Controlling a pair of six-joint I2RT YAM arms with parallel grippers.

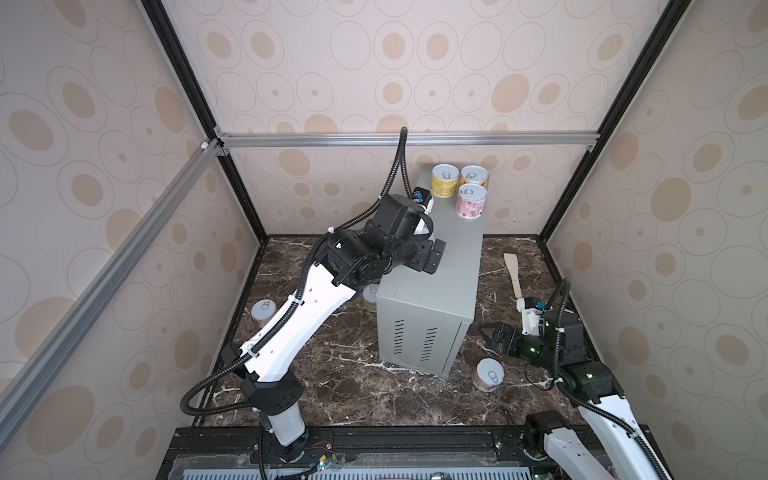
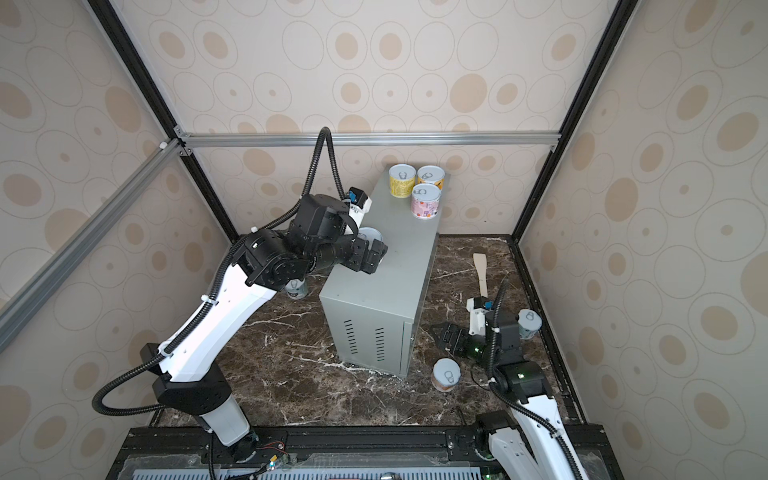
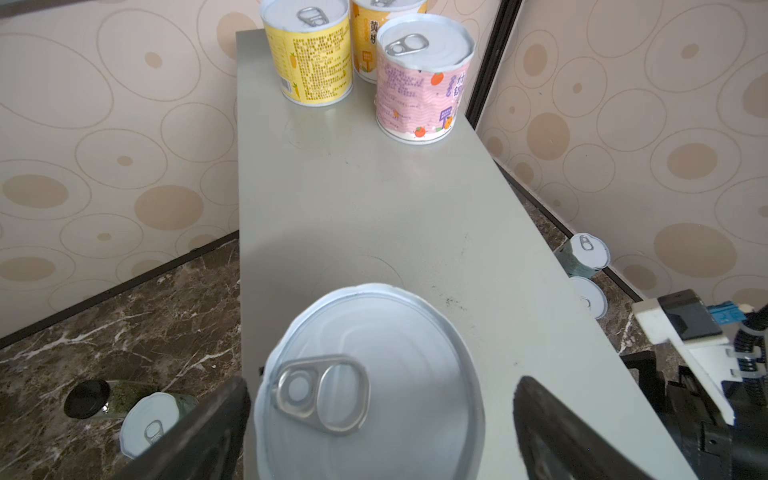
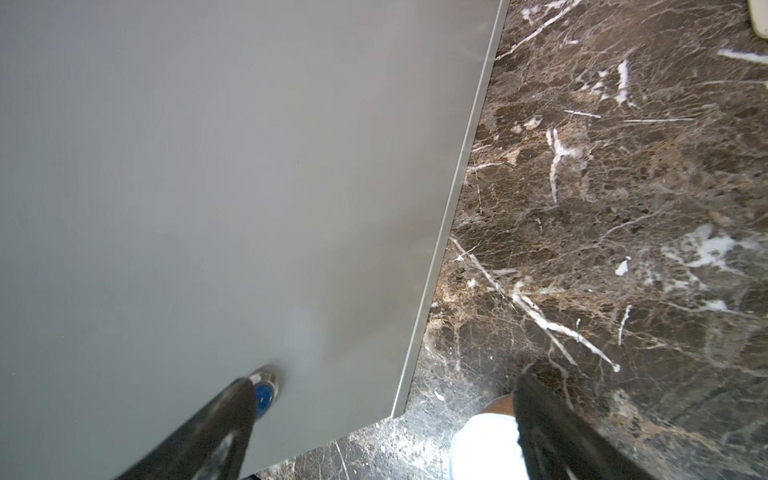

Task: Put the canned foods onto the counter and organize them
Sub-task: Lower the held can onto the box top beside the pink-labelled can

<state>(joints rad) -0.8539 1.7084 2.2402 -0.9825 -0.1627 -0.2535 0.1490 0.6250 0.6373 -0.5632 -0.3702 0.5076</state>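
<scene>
The counter (image 1: 453, 266) is a grey metal box. Three canned foods stand at its far end: a yellow one (image 1: 444, 179), an orange-yellow one (image 1: 473, 176) and a pink one (image 1: 471, 202). My left gripper (image 3: 386, 415) is open around another can (image 3: 370, 386) that rests upright on the counter's top (image 3: 374, 199) near its left edge, with a clear gap on one side. That can also shows in a top view (image 2: 371, 235). More cans stand on the marble floor (image 1: 263, 311) (image 1: 489, 374) (image 2: 528, 323) (image 2: 297, 287). My right gripper (image 1: 492, 332) is open and empty, low beside the counter's side wall (image 4: 208, 166).
A wooden spatula (image 1: 513, 274) lies on the marble right of the counter. A small black-lidded jar (image 3: 87, 399) lies next to a floor can (image 3: 145, 428) on the counter's left. Patterned walls close in three sides.
</scene>
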